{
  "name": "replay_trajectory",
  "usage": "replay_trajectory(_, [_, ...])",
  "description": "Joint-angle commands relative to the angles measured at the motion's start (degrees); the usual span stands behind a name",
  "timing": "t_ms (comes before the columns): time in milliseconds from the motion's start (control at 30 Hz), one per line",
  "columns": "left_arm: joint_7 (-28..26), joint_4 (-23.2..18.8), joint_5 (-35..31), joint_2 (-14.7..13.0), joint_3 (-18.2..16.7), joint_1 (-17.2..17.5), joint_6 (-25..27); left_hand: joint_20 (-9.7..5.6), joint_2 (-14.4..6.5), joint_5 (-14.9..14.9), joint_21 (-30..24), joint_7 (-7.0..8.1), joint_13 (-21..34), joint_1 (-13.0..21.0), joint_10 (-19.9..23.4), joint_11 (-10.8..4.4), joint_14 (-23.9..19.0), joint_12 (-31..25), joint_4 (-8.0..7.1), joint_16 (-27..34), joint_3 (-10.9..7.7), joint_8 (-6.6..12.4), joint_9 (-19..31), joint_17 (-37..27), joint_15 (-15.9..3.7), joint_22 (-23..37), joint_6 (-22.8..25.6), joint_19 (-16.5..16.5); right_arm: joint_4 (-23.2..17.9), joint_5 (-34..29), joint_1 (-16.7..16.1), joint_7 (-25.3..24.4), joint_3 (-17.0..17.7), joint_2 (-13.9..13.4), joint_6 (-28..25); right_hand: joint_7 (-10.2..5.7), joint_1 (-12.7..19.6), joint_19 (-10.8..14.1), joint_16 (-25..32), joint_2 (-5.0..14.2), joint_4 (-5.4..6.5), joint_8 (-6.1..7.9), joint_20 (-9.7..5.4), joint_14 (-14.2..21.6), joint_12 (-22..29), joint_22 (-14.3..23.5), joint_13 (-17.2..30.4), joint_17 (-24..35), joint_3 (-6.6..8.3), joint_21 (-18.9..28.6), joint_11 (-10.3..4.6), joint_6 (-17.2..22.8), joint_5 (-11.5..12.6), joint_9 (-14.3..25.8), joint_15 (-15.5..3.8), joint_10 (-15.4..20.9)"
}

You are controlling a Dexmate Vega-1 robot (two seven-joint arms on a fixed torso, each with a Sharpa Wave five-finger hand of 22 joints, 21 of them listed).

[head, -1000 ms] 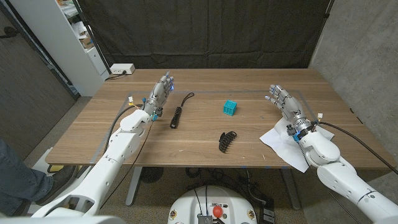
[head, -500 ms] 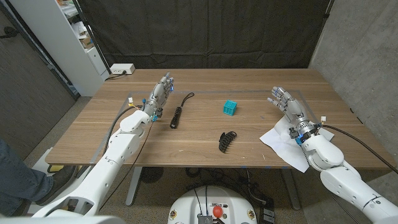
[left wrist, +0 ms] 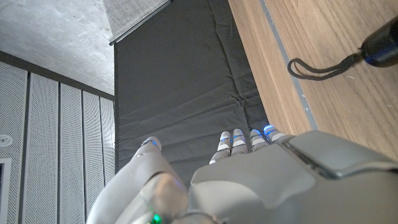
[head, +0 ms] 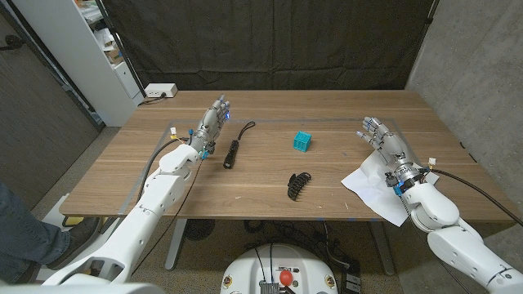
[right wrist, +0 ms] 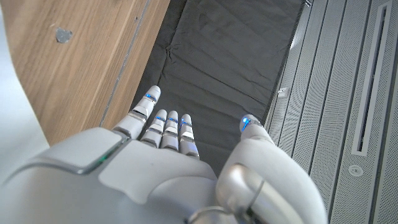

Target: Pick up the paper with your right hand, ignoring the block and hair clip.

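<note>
- Head view: a wooden table (head: 245, 192) stands before a black curtain (head: 270, 41), with a white shelf unit (head: 82, 49) at the left and a white power strip (head: 160, 91) at the table's far left corner.
- The white paper (head: 372, 188) lies at the table's near right edge, partly under the right arm's wrist; the right hand (head: 382, 140) reaches past its far edge, fingers extended and apart, holding nothing.
- Between the arms sit a teal block (head: 303, 140) and, nearer the front, a black hair clip (head: 299, 184), both apart from the paper.
- The left hand (head: 211, 124) is at the far left, fingers straight, empty; a black flashlight with a wrist loop (head: 233, 152) lies just beside it.
- A person's leg in jeans (head: 20, 233) shows at the lower left edge.
- Left wrist view: the left hand's fingers point toward the curtain, gripping nothing; the flashlight's loop lies on the wood close by.
- Right wrist view: the right hand's fingers are spread over the table edge, empty, with a pale edge of the paper at the side.
</note>
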State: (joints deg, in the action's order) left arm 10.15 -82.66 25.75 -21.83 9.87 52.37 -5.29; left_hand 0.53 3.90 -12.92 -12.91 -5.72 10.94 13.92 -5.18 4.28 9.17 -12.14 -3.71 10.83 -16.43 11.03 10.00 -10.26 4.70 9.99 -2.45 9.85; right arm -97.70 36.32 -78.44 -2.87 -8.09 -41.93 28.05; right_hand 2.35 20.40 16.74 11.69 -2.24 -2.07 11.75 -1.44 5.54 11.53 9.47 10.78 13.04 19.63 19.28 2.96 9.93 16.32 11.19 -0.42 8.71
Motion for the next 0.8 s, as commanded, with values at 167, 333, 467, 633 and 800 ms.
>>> replay_trajectory(167, [0.4, 0.4, -0.5, -0.1, 0.8, -0.9, 0.8, 0.28, -0.7, 0.0, 0.1, -0.23, 0.0, 0.1, -0.2, -0.04, 0.5, 0.2, 0.24, -0.1, -0.08, -0.15, 0.2, -0.1, 0.13, 0.2, 0.4, 2.0, -2.0, -2.2, -3.2, -1.9, 1.9, -0.5, -0.1, -0.34, 0.8, 0.7, 0.5, 0.15, -0.38, 0.0, -0.06, 0.6, 0.1, 0.1, 0.3, -0.1, 0.15, -0.4, 0.06, 0.3, 0.3, 0.2, -0.02, 0.5])
replay_trajectory(333, [0.3, 0.3, -0.6, -0.3, 0.9, -0.9, 1.2, 0.29, -0.7, 0.0, 0.2, -0.2, 0.0, 0.1, -0.2, -0.06, 0.5, 0.2, 0.27, -0.1, -0.06, -0.16, 0.2, -0.1, 0.13, 0.2, 0.4, 2.0, -2.4, -3.0, -3.8, -2.4, 2.1, -0.3, 0.0, -0.41, 0.9, 0.8, 0.5, 0.13, -0.5, 0.06, -0.12, 0.6, 0.1, 0.1, 0.3, -0.1, 0.17, -0.5, 0.02, 0.5, 0.3, 0.1, -0.05, 0.5])
replay_trajectory(467, [0.3, 0.0, -0.7, -0.4, 0.9, -0.9, 1.4, 0.38, -0.7, 0.1, 0.2, -0.19, 0.0, 0.1, -0.2, -0.05, 0.5, 0.2, 0.29, -0.1, -0.04, -0.17, 0.2, -0.1, 0.18, 0.2, 0.4, 2.1, -2.8, -4.1, -4.5, -3.2, 2.4, -0.3, 0.2, -0.56, 1.0, 0.9, 0.5, 0.14, -0.63, 0.08, -0.13, 0.7, 0.1, 0.1, 0.3, -0.2, 0.2, -0.6, 0.05, 0.6, 0.4, 0.1, -0.08, 0.6])
replay_trajectory(633, [0.3, -0.3, -0.7, -0.5, 0.9, -1.0, 1.4, 0.49, -0.8, 0.1, 0.3, -0.17, 0.0, 0.1, -0.3, -0.07, 0.5, 0.2, 0.32, -0.1, -0.02, -0.18, 0.2, -0.1, 0.16, 0.2, 0.4, 2.1, -3.6, -5.9, -5.6, -4.4, 3.1, -0.6, -0.2, -0.7, 1.1, 1.0, 0.5, 0.12, -0.76, 0.1, -0.13, 0.8, 0.1, 0.1, 0.3, -0.2, 0.21, -0.8, -0.03, 0.7, 0.4, 0.1, -0.18, 0.7])
replay_trajectory(800, [0.6, -0.2, -0.3, -0.4, 0.8, -1.0, 1.5, 0.57, -0.8, 0.1, 0.4, -0.2, 0.0, 0.1, -0.2, -0.09, 0.5, 0.2, 0.35, -0.1, 0.01, -0.18, 0.2, -0.1, 0.14, 0.2, 0.4, 2.1, -4.0, -8.6, -6.3, -6.3, 3.6, -0.2, 0.0, -0.85, 1.3, 1.2, 0.5, 0.12, -0.92, 0.16, -0.12, 0.9, 0.2, 0.1, 0.3, -0.3, 0.26, -0.9, -0.12, 0.9, 0.4, 0.1, -0.2, 1.0])
